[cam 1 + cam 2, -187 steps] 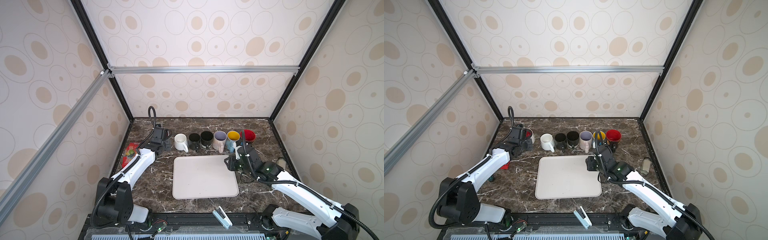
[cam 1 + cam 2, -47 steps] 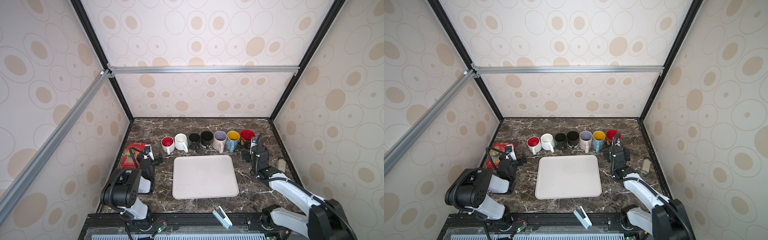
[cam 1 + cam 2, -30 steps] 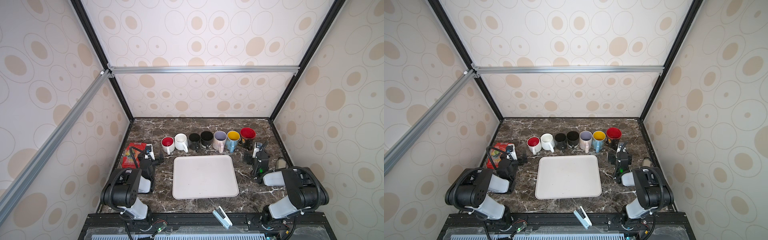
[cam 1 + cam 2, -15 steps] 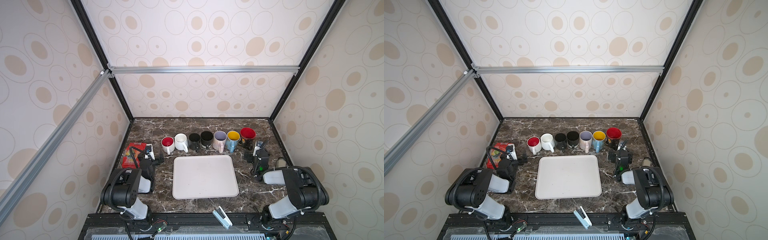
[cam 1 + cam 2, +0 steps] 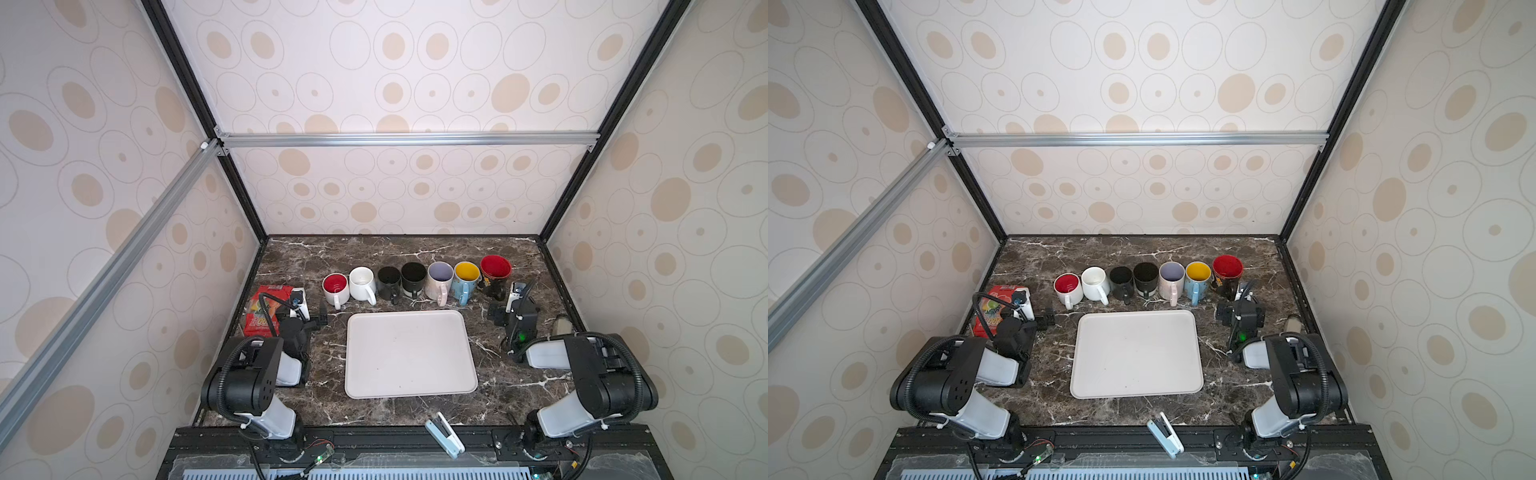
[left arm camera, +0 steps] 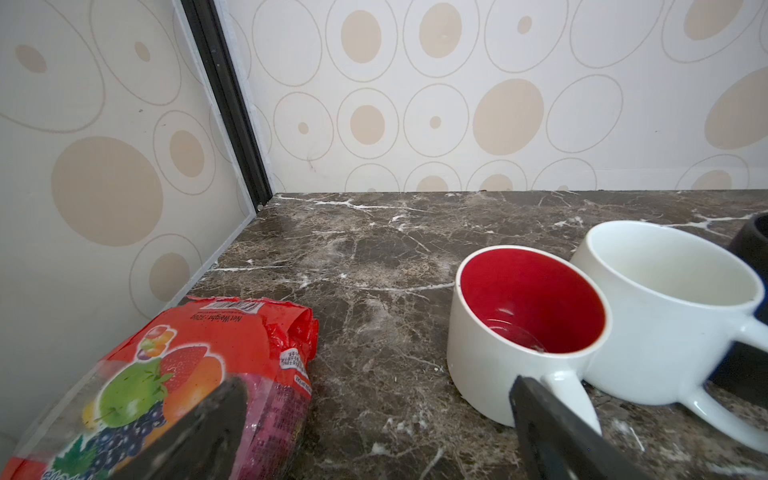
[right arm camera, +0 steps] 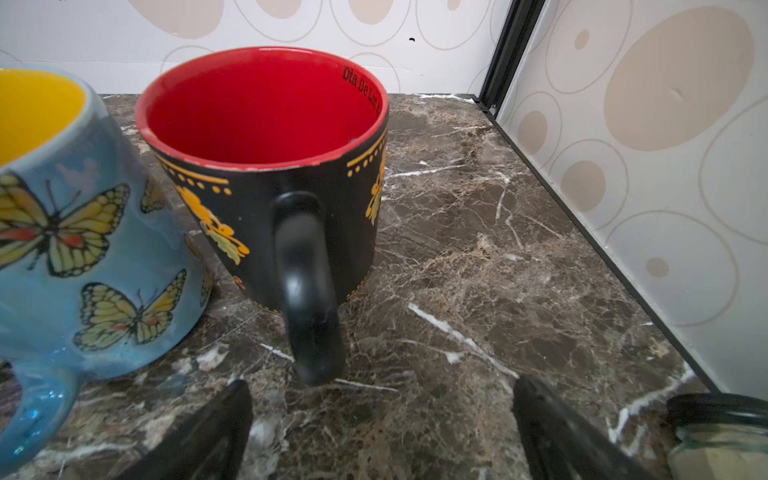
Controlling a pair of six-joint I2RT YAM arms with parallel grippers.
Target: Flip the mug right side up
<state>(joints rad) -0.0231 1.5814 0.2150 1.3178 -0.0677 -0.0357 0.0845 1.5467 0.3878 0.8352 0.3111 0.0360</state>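
Several mugs stand in a row at the back of the marble table, all mouth up in both top views. At the left end is a white mug with a red inside (image 5: 336, 286) (image 6: 523, 324). At the right end is a black mug with a red inside (image 5: 495, 270) (image 7: 270, 166). My left gripper (image 5: 309, 320) (image 6: 378, 386) is open and empty, low over the table, one finger beside the white mug's handle. My right gripper (image 5: 513, 307) (image 7: 382, 386) is open and empty, just in front of the black mug's handle.
A white tray (image 5: 409, 353) lies mid-table between the folded arms. A red snack bag (image 5: 266, 311) (image 6: 187, 357) lies by the left wall under my left finger. A small jar (image 5: 561, 324) (image 7: 719, 436) stands by the right wall. A white clip (image 5: 444, 434) lies at the front edge.
Since the earliest frames both arms have drawn back from the mug row and folded near their bases, and the white red-lined mug now stands at the row's left end. Over the last half second nothing moved.
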